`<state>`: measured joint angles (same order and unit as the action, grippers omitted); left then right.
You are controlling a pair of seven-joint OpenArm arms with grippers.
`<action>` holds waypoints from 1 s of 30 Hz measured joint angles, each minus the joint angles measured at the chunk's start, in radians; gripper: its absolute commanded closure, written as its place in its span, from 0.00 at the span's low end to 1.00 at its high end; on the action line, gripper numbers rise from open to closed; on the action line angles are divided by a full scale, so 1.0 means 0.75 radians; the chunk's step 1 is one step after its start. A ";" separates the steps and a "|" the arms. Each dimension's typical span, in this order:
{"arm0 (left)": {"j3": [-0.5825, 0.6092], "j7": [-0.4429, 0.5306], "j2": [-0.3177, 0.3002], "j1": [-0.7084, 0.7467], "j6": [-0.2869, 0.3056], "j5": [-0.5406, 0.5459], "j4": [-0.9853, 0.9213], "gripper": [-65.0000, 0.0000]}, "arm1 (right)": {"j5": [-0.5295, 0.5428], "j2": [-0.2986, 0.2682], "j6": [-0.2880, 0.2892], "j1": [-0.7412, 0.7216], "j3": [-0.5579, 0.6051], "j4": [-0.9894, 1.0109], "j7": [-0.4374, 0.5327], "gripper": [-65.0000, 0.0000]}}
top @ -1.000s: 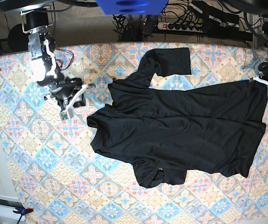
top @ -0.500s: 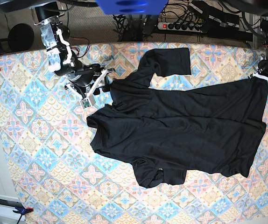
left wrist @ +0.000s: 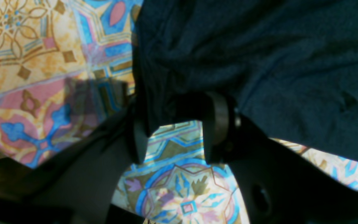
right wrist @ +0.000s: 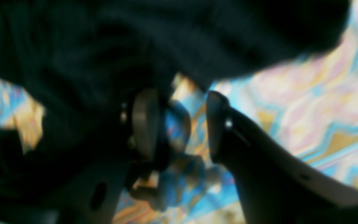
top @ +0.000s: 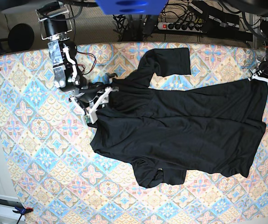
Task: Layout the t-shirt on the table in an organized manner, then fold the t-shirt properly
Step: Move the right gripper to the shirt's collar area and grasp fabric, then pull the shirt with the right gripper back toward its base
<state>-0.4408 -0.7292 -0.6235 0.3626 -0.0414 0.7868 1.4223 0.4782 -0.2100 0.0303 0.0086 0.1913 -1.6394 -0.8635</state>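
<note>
Black t-shirt [top: 180, 130] sprawls across the table [top: 36, 154], wrinkled, one sleeve reaching toward 12 o'clock. Right tool [top: 101, 95] sits at the shirt's 9 o'clock edge, jaws spread, cloth at the fingertips but nothing pinched that I can make out. Left tool [left wrist: 176, 124] at the 3 o'clock corner, jaws spread too, fabric edge draped between them, tablecloth showing through.

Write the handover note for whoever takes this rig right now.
Left end effector: open, straddling the t-shirt hem at the table's far edge, not clamped.
Right end effector: open at the collar-side edge; no fabric visibly pinched, view blurred.
T-shirt: spread across the table, body mostly flat, one sleeve angled up, the lower sleeve bunched.
Done: rough layout. Left: smooth the sleeves, then every fold.
</note>
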 measured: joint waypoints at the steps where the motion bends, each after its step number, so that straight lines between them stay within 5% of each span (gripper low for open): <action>1: -0.001 0.000 0.001 0.001 -0.001 0.000 0.000 0.57 | 0.000 -0.001 0.000 -0.007 -0.021 0.016 -0.001 0.57; 14: -0.001 0.000 0.001 -0.004 -0.004 -0.001 0.000 0.57 | -0.004 -0.002 0.000 -0.156 -0.075 0.246 -0.010 0.56; 24: -0.001 0.001 0.000 -0.006 -0.005 -0.001 0.000 0.57 | 0.016 -0.004 0.014 -0.207 -0.078 0.387 0.110 0.57; 30: -0.001 0.001 0.000 -0.007 -0.004 -0.001 0.000 0.58 | 0.009 -0.002 0.012 -0.212 -0.082 0.420 0.164 0.83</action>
<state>-0.4412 -0.7288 -0.6235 0.3576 -0.0441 0.7864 1.4223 0.4850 -0.2115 0.0391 -0.1501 0.1299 -1.3247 -0.7403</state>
